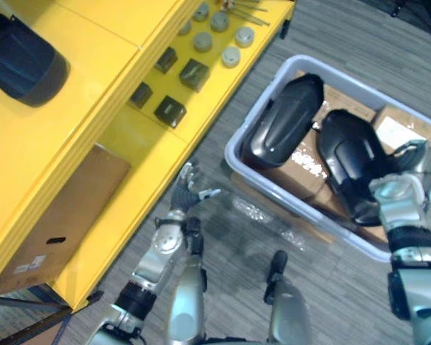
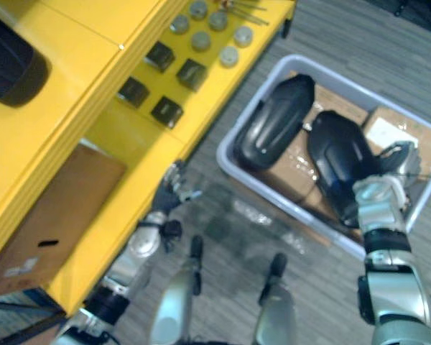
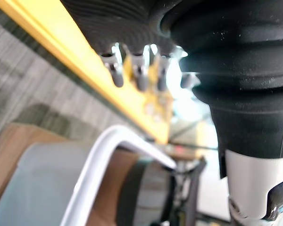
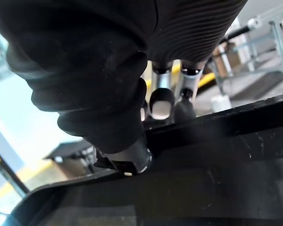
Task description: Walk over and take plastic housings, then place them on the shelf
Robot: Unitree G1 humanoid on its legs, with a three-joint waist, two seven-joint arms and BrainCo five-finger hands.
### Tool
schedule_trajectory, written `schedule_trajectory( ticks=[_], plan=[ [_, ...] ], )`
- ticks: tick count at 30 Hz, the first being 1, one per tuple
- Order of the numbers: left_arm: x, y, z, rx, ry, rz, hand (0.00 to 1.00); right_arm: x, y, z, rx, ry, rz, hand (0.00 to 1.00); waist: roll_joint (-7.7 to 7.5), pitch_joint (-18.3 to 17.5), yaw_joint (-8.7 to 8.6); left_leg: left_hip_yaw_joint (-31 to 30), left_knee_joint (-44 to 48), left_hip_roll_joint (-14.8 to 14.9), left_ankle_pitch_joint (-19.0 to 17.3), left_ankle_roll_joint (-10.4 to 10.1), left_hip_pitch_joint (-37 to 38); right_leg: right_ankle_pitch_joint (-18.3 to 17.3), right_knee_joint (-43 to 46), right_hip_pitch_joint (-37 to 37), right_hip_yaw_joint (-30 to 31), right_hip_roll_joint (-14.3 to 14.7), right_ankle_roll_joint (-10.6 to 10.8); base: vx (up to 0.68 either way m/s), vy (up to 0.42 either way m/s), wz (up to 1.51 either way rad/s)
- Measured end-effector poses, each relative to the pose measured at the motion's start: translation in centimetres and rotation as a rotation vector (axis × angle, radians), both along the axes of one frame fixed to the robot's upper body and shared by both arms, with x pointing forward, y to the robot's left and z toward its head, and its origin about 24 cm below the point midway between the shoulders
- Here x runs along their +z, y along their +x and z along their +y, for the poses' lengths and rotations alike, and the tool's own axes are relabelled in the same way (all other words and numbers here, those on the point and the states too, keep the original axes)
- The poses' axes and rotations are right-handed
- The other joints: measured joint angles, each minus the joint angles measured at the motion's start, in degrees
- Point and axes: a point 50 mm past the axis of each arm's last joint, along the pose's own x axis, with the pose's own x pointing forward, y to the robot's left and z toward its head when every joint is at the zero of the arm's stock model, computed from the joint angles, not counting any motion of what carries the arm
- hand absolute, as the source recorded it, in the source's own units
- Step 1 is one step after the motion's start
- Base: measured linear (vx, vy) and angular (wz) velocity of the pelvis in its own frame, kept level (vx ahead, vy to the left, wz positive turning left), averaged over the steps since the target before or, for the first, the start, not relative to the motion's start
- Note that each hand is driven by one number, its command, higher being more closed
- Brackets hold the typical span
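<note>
Two black plastic housings lie in a grey bin [image 1: 233, 154] on the floor, one on the left [image 1: 284, 118] and one on the right [image 1: 348, 154]. My right hand [image 1: 399, 190] is at the right housing's right-hand edge. In the right wrist view its fingers [image 4: 161, 101] curl over the rim of that housing [image 4: 203, 165]. A third black housing [image 1: 18, 61] rests on top of the yellow shelf [image 1: 93, 36]. My left hand [image 1: 187, 190] hovers open with spread fingers beside the shelf's lower edge, holding nothing.
On the shelf's middle level sit small black blocks [image 1: 170, 109] and grey round discs [image 1: 230, 56]. A cardboard box [image 1: 65, 215] stands on the same level. More cardboard boxes [image 1: 399, 133] lie under the housings in the bin. Grey carpet floor runs between shelf and bin.
</note>
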Motion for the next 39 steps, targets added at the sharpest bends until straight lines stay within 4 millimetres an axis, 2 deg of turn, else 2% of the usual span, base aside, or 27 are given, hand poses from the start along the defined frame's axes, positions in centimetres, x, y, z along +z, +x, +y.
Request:
schedule_trajectory(
  ticks=[4,9,11,12,18,22,25,30,33,36,39],
  plan=[
    [0.8,0.7,-0.2,0.000,0.006,-0.021,0.00,0.3,0.6,0.0,0.015,0.043,0.023,1.00,-0.14,-0.1,-0.07,0.0,0.2,0.1,0.1,0.0,-1.5,0.1,0.2,-1.6,0.0,0.1,0.0,0.00,0.000,0.00],
    [1.4,1.4,-0.4,0.004,-0.001,-0.032,0.00,-1.8,0.7,0.0,-0.006,0.142,0.094,1.00,-0.19,-0.1,0.35,0.2,1.0,0.1,0.2,0.0,-2.2,-0.1,0.7,-2.2,-0.1,0.0,-0.2,0.03,-0.007,0.01],
    [1.7,1.6,-0.5,0.001,-0.003,-0.045,0.00,-1.9,0.7,-0.1,-0.019,0.166,0.095,1.00,-0.18,-0.1,0.45,0.1,1.3,0.1,0.1,0.0,-3.1,-0.3,1.3,-3.0,-0.2,-0.1,-0.4,0.00,-0.001,0.02],
    [1.8,1.6,-0.5,-0.001,-0.003,-0.049,0.00,-1.8,0.7,-0.2,-0.026,0.178,0.084,0.00,-0.18,-0.1,0.63,0.0,1.5,0.1,0.1,0.0,-3.8,-0.4,1.8,-3.8,-0.3,-0.1,-0.5,-0.04,0.002,0.01],
    [1.7,1.6,-0.6,-0.002,-0.003,-0.045,0.00,-3.4,0.0,-0.7,-0.079,0.213,0.153,0.00,-0.16,-0.1,1.77,-0.4,2.4,-0.2,0.1,0.4,-4.3,-1.6,3.8,-4.4,-0.5,-0.7,-0.4,-0.01,0.000,0.05],
    [1.7,1.6,-0.9,-0.007,-0.016,-0.050,0.00,-3.2,-0.3,-0.9,-0.149,0.207,0.094,0.00,-0.05,-0.1,1.98,-1.0,3.3,-0.8,0.0,0.4,-6.0,-1.6,4.7,-5.8,-0.7,-1.2,0.1,0.00,0.009,0.07],
    [2.1,1.4,-1.1,-0.012,-0.033,-0.073,0.00,-2.0,-0.3,-0.9,-0.200,0.150,-0.010,0.00,-0.01,-0.1,2.10,-0.9,3.4,-0.8,0.0,0.4,-5.9,-1.6,4.8,-5.7,-0.6,-1.3,0.1,0.00,0.000,0.00],
    [2.4,0.8,-2.2,-0.043,-0.063,-0.091,0.00,2.9,-0.1,-0.2,-0.229,-0.049,-0.320,0.00,0.31,0.1,1.25,-0.9,5.4,-0.6,-0.9,0.8,-6.7,-1.5,4.8,-5.8,-0.5,-1.1,0.2,0.00,-0.004,-0.02],
    [2.1,0.4,-2.3,-0.048,-0.069,-0.083,0.00,5.0,-0.4,0.6,-0.205,-0.130,-0.465,0.00,0.37,0.1,0.75,-0.6,6.0,-0.6,-1.4,1.0,-6.9,-1.5,4.7,-5.8,-0.3,-1.2,0.2,0.00,0.002,-0.03],
    [2.0,0.1,-2.4,-0.050,-0.081,-0.082,0.00,5.5,-1.0,1.3,-0.166,-0.171,-0.553,0.00,0.69,0.2,0.62,-0.3,7.5,-0.5,-2.3,1.0,-7.8,-1.4,4.7,-6.2,0.0,-1.1,0.3,0.01,0.004,-0.06],
    [1.9,0.0,-2.3,-0.043,-0.088,-0.076,0.00,4.8,-1.6,2.1,-0.122,-0.181,-0.578,0.00,0.69,0.2,0.66,0.3,8.0,-0.5,-2.8,1.2,-7.9,-1.2,4.4,-6.4,0.8,-1.2,0.6,0.03,0.007,-0.09]
  ],
)
